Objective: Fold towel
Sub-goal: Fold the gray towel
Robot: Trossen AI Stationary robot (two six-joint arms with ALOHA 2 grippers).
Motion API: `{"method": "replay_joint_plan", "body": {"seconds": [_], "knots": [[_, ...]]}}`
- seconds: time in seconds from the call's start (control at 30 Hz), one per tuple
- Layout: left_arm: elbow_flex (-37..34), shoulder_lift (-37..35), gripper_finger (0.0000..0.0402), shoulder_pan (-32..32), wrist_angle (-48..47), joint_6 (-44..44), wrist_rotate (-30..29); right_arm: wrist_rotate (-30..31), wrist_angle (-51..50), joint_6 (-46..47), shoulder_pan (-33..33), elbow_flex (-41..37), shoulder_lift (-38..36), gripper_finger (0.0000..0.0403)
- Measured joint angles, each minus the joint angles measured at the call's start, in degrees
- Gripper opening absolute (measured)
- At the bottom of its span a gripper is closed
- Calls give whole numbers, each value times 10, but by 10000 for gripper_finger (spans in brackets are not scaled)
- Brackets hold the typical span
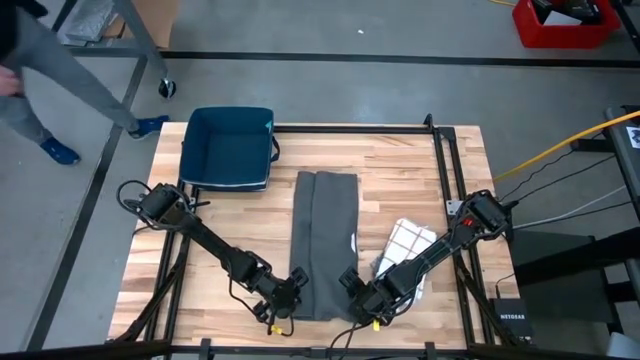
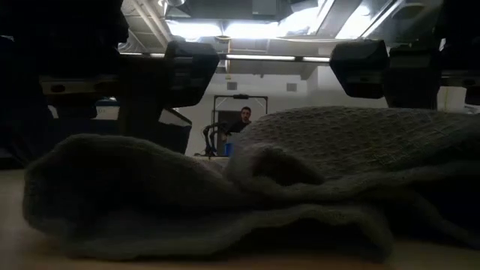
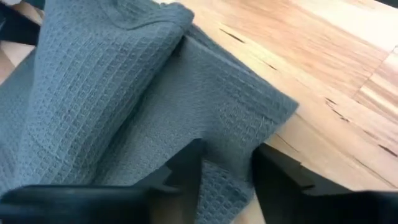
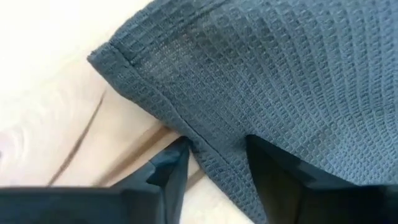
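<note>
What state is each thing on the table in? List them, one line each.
grey towel: lying flat, folded lengthwise into a long strip.
left gripper: at the towel's near left corner, fingers astride the cloth.
right gripper: at the near right corner, fingers astride the hem.
blue bin: upright at the far left, looks empty.
white checked cloth: folded flat, right of the towel.

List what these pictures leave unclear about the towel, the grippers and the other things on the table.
- Grip on the gray towel: both wrist views show towel edge between the fingers of the left gripper and right gripper, but not whether they pinch it.
- Towel's near edge, high view: partly covered by both grippers.
- White checked cloth: partly under the right arm.
- Blue bin: contents too dark to tell.
- Low view: towel blocks the tabletop behind it.
</note>
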Motion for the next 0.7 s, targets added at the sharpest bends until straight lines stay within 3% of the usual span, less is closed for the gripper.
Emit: {"method": "replay_joint_plan", "body": {"seconds": [0.13, 0.27, 0.7], "knots": [[0, 1, 67, -4, -4, -32, -4, -2, 16, 15, 0, 0, 1, 100], [0, 1, 11, -12, -16, -98, -9, -10, 26, 87, 0, 0, 3, 16], [-1, -59, 2, -43, -17, -288, -4, -99, 30, 280, 0, 59, 3, 7]]}}
